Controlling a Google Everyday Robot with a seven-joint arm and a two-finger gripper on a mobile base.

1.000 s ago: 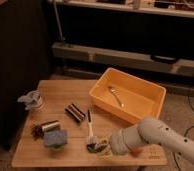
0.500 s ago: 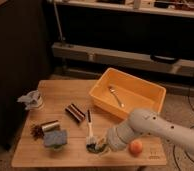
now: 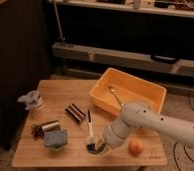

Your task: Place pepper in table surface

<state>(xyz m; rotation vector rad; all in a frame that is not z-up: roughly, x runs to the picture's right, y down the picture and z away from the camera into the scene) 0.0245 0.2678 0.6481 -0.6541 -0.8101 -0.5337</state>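
Observation:
The wooden table surface (image 3: 50, 155) holds several small items. My gripper (image 3: 97, 146) is at the front middle of the table, on an arm that reaches in from the right. The dark-green pepper (image 3: 95, 147) shows as a small dark shape right at the gripper's tip; most of it is hidden by the gripper. I cannot tell whether it rests on the table.
A white-handled brush (image 3: 90, 125) lies just behind the gripper. A round orange fruit (image 3: 135, 146) sits to its right. A yellow bin (image 3: 140, 90) with a spoon (image 3: 114, 94) stands at the back right. A blue sponge (image 3: 56, 138), a can (image 3: 51, 126), a dark block (image 3: 75, 112) and a crumpled wrapper (image 3: 31, 100) lie to the left.
The arm's forearm has swung left and back, uncovering the orange fruit. The gripper's tip has stayed at the same spot at the table's front.

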